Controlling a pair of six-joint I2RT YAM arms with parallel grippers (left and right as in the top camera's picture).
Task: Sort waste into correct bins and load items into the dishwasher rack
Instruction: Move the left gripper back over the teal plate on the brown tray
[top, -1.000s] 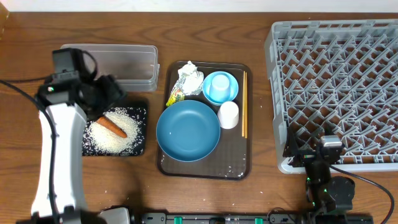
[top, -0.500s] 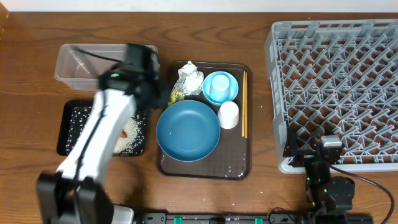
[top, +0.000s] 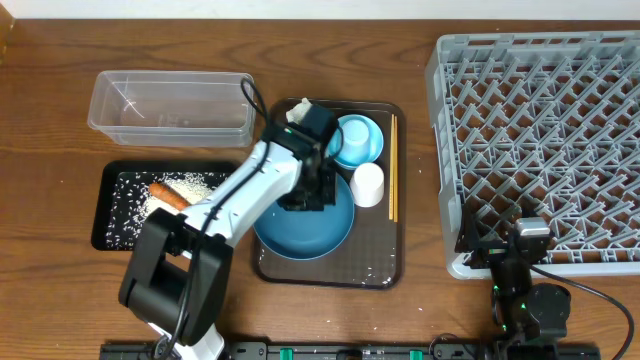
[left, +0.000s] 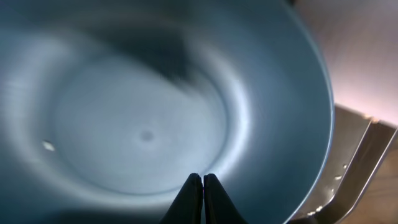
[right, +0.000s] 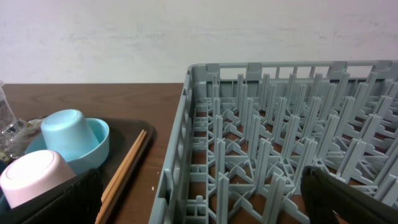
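Fingers of the left arm (left: 193, 199) are pressed flat together with nothing between them, their tips low over the inside of the dark-blue bowl (top: 332, 228), near its middle.

At the far left of the bench (top: 50, 60) the clear tub (top: 100, 108) lies with its long axis running left to right. Just in front of it the black tray (top: 105, 225) lies the same way. The carrot (top: 170, 193) is in this tray, its long axis slanting from back-left to front-right, with loose rice grains (top: 128, 205) scattered round it.

Next comes the brown serving tray (top: 385, 272). The dark-blue bowl fills its front half, mouth up. A bit of the wrapper (top: 298, 108) shows at the back-left corner, mostly hidden by the arm. The light-blue bowl (top: 362, 140) sits at the back, and the white cup (top: 368, 185) is just in front of it, beside the big bowl's rim. The chopsticks (top: 392, 165) lie together along the tray's right edge, long axis running front to back.

The rack (top: 540, 120) takes up the right side, pegs pointing up. The right arm's fingers (right: 348, 199) are spread wide with nothing held, at the rack's front-left corner.
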